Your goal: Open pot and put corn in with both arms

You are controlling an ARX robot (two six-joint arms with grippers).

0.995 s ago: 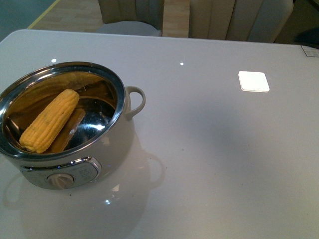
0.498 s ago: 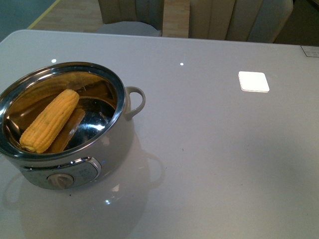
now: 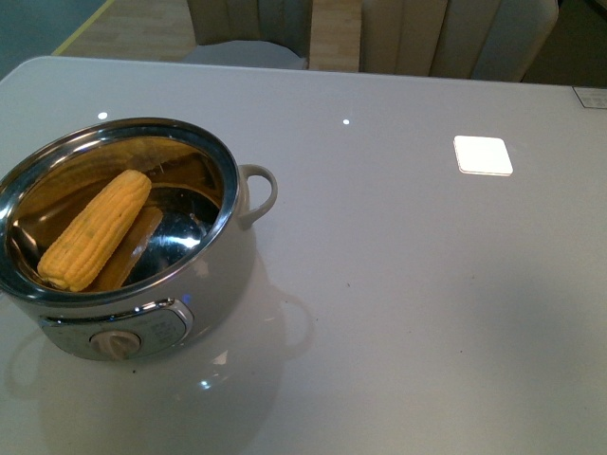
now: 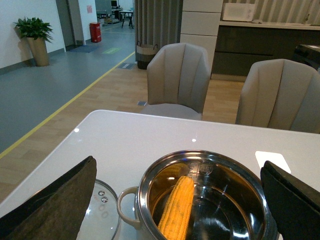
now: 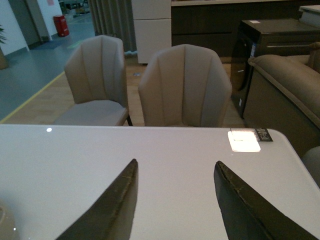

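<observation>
Yellow husked corn cob point(image 3: 95, 229) lying slantwise inside the lidless cream electric pot with steel rim point(image 3: 224, 242), near-left on the grey glossy table point(image 3: 427, 284). Left gripper point(image 4: 177, 200) spread wide, pot and cob framed between its jaws, untouched. Right gripper point(image 5: 175, 207) also parted, holding nothing, over bare tabletop. Glass lid point(image 4: 102, 215) flat beside the pot.

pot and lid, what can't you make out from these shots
- Lid: only part shows in the left wrist view, behind the left finger and cut by the frame; absent from the front view.
- Pot: its left side is cut off in the front view.
- Dial markings: too small to read.
- Pot floor under the corn: hidden.
</observation>
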